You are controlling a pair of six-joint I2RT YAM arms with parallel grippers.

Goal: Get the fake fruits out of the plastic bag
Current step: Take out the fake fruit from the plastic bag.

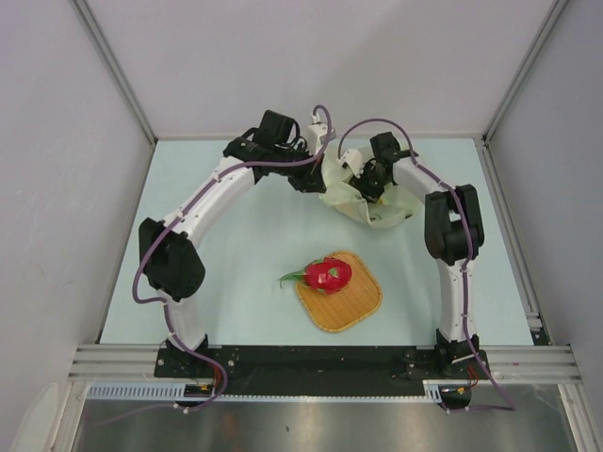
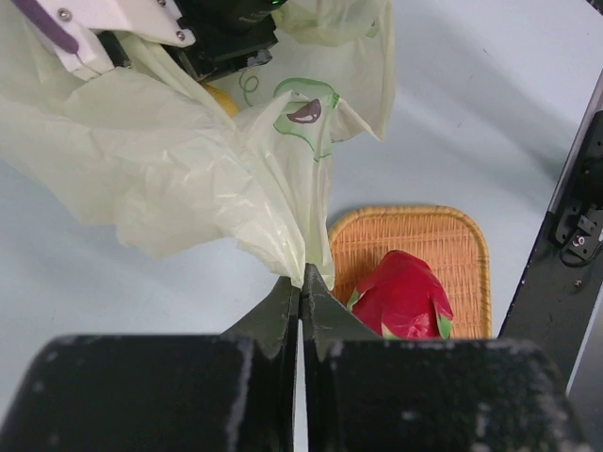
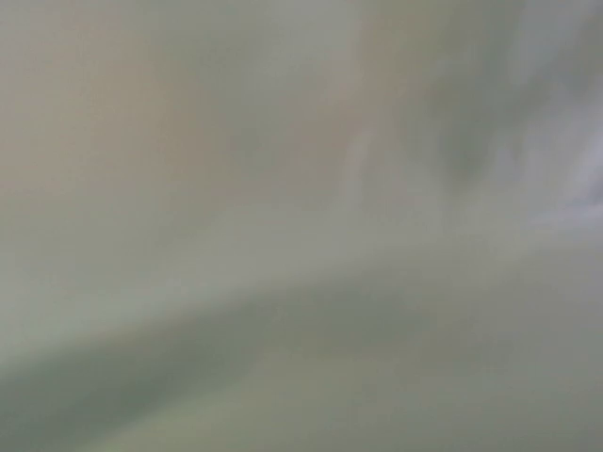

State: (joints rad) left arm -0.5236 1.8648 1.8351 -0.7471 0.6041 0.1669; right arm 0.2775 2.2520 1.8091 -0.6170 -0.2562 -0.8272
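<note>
Your left gripper (image 2: pixel 301 275) is pinched fully closed on an edge of the plastic bag (image 2: pixel 188 169); your right gripper (image 1: pixel 374 185) is pushed down into the bag's mouth, its camera smothered by film, so can't tell how wide it stands or whether it holds anything; a yellow fruit (image 2: pixel 219 96) peeks out inside the bag, can't tell which one; dragon fruit (image 1: pixel 329 274) lies on the woven mat (image 1: pixel 356 303), on the table (image 1: pixel 236 273) nearer the bases, apart from the bag.
</note>
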